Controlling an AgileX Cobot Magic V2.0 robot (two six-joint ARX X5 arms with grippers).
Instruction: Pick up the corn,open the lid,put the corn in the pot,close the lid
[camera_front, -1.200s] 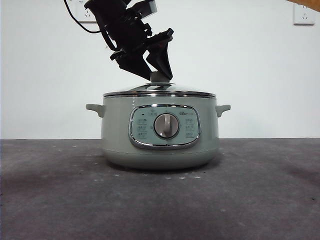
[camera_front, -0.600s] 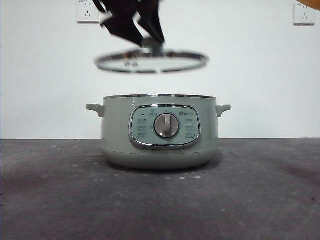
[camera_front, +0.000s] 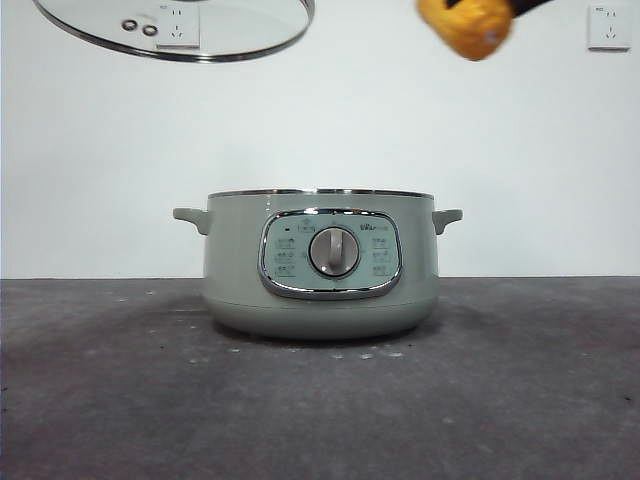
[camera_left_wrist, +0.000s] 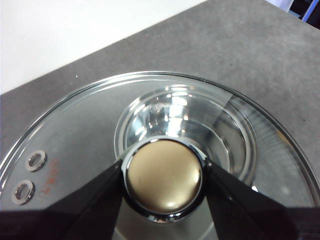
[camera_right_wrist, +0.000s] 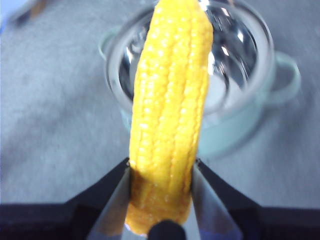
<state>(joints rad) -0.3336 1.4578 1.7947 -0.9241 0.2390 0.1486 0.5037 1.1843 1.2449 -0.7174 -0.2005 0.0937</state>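
The left tool (camera_left_wrist: 164, 182) is clamped on the knob (camera_left_wrist: 164, 177) of the lid (camera_front: 175, 30), holding it high in the air and off to one side of the pot (camera_front: 320, 265) — the glass well clear of the rim. The pot sits open on the grey bench (camera_front: 320, 400), its dial (camera_front: 334, 251) facing front. The right tool (camera_right_wrist: 161, 172) grips the corn (camera_right_wrist: 170, 100) by its thick end, high above the pot — the cob's tip pointing up and away from the fingers.
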